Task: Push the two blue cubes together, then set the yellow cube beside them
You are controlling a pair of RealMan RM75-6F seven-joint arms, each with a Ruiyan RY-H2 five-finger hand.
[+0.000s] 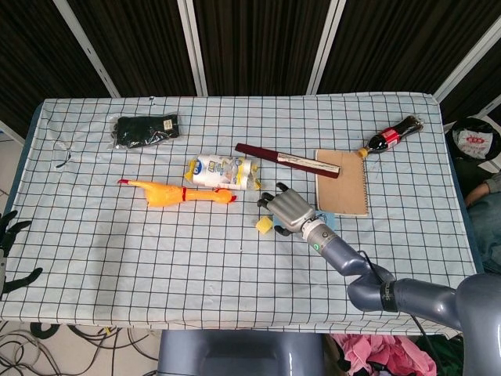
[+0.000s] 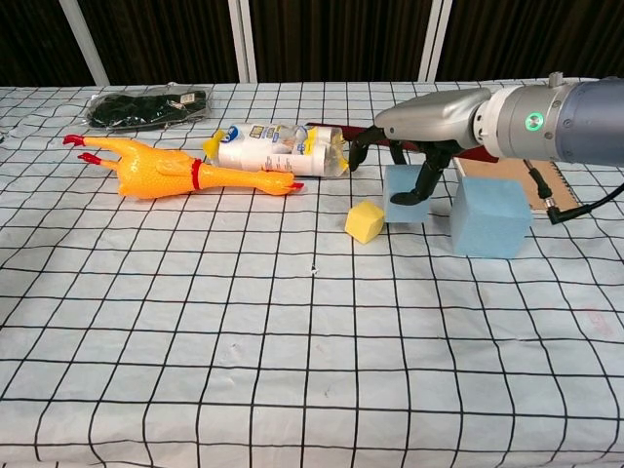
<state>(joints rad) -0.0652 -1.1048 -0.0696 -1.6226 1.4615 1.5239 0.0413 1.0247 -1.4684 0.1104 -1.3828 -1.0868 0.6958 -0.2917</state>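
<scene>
My right hand (image 2: 417, 156) grips the smaller blue cube (image 2: 404, 198), fingers draped over its back and thumb on its front face. The cube sits low at the table, a narrow gap left of the larger blue cube (image 2: 490, 216). The yellow cube (image 2: 365, 221) lies just front-left of the smaller one, apart from the hand. In the head view my right hand (image 1: 288, 210) hides the smaller cube; the yellow cube (image 1: 264, 225) and a corner of the larger blue cube (image 1: 326, 217) show beside it. My left hand (image 1: 11, 249) hangs off the table's left edge, fingers apart, holding nothing.
A rubber chicken (image 2: 166, 174) and a plastic package (image 2: 278, 151) lie left of the cubes. Behind them are a dark red stick (image 1: 288, 160) and a brown notebook (image 1: 341, 182). A cola bottle (image 1: 394, 136) lies far right, black gloves (image 1: 145, 130) far left.
</scene>
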